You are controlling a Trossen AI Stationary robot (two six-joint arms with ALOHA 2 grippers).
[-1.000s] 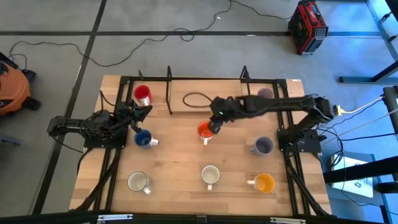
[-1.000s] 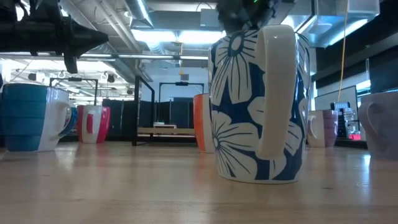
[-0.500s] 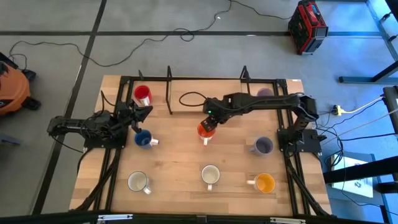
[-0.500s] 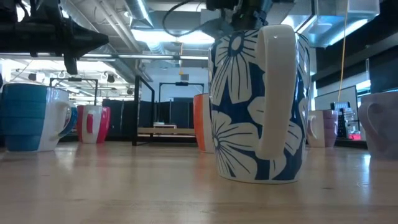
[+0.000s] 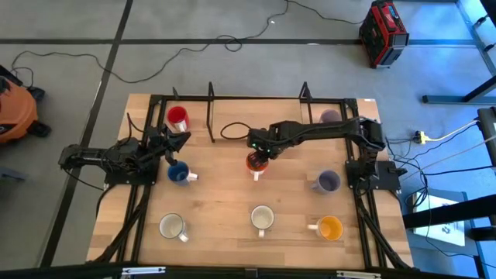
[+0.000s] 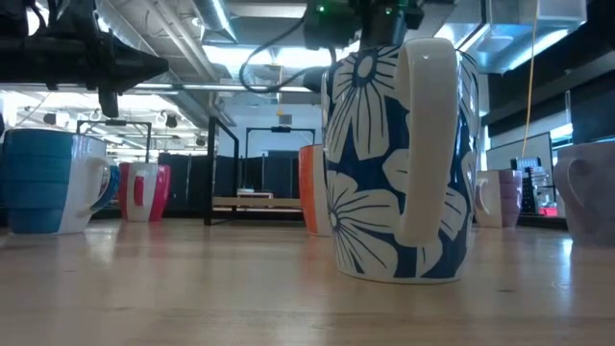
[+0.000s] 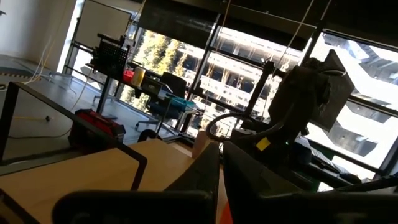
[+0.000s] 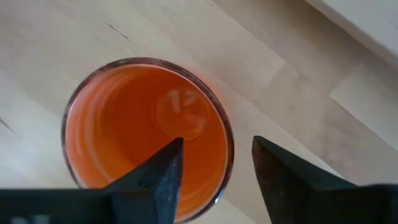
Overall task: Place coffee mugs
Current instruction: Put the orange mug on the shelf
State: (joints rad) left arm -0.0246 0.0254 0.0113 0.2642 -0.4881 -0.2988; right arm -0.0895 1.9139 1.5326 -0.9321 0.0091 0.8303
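An orange mug (image 5: 255,163) stands upright at the table's middle. My right gripper (image 5: 259,153) hovers over it, pointing down and open. In the right wrist view one finger (image 8: 166,163) is over the orange mug's (image 8: 124,134) inside and the other (image 8: 273,163) is outside its rim; I see no touch. My left gripper (image 5: 179,140) is shut and empty, between the red mug (image 5: 177,118) and the blue mug (image 5: 178,173). Two white mugs (image 5: 171,226) (image 5: 262,219), a yellow-orange mug (image 5: 331,228) and two purple mugs (image 5: 328,181) (image 5: 329,116) stand on the table.
A black frame rail (image 5: 256,98) with upright posts runs along the far edge, and a black cable loop (image 5: 232,128) lies behind the orange mug. In the low view a blue-and-white flowered mug (image 6: 399,163) stands close to the camera. Bare wood lies between the mugs.
My right gripper has come down toward the table top, ending over the orange mug. The mug has stayed where it was.
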